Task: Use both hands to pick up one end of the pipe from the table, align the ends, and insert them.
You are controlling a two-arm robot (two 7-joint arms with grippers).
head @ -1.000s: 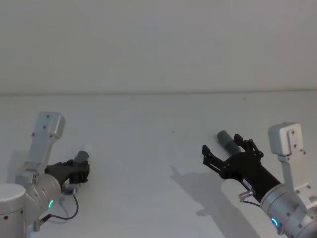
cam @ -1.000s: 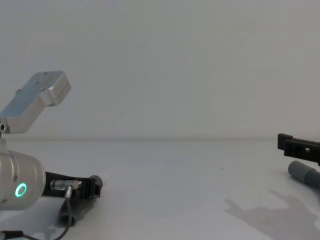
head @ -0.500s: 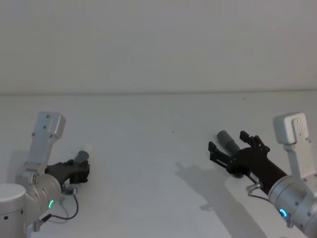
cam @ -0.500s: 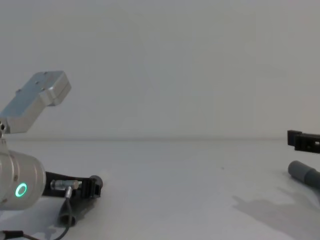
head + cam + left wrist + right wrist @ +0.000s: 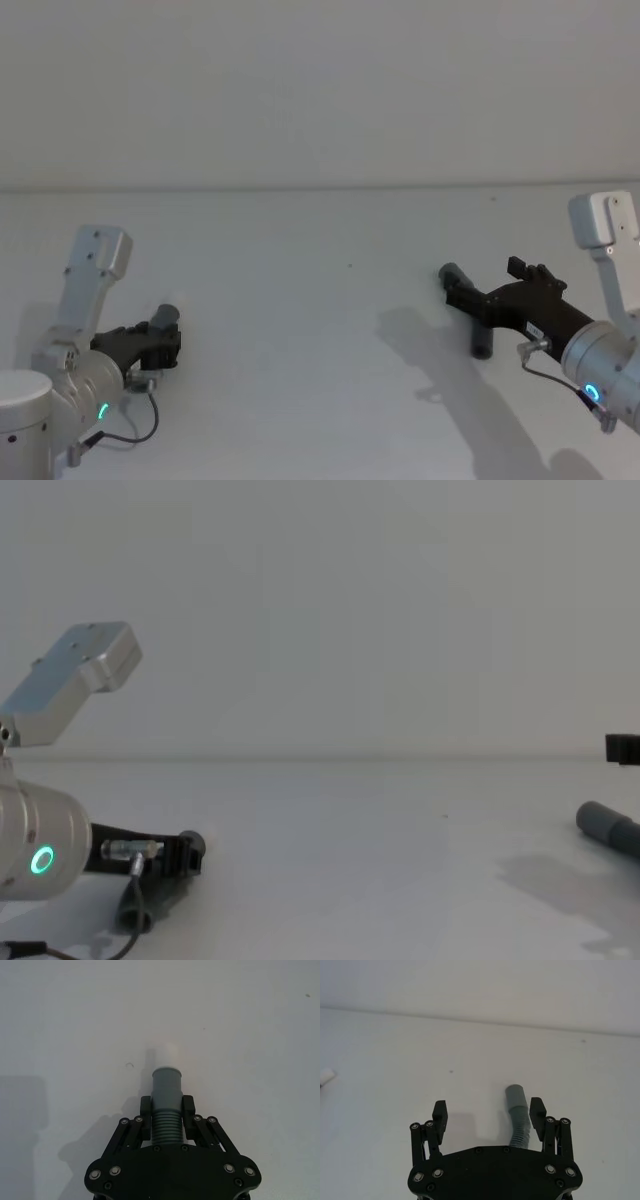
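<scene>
The head view looks down on the table toward its far edge; the chest view skims low across it — both reach that edge. Wrist views sit close behind the left gripper and right gripper.

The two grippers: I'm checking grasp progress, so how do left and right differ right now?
The left gripper is shut on the pipe just behind its white-tipped cuff; the right gripper is open, its fingers well above the plain cuff without gripping it. The left's cuff is centred between its fingers; the right's lies nearer one finger. Both are black, the left low over the white table, the right higher.
</scene>
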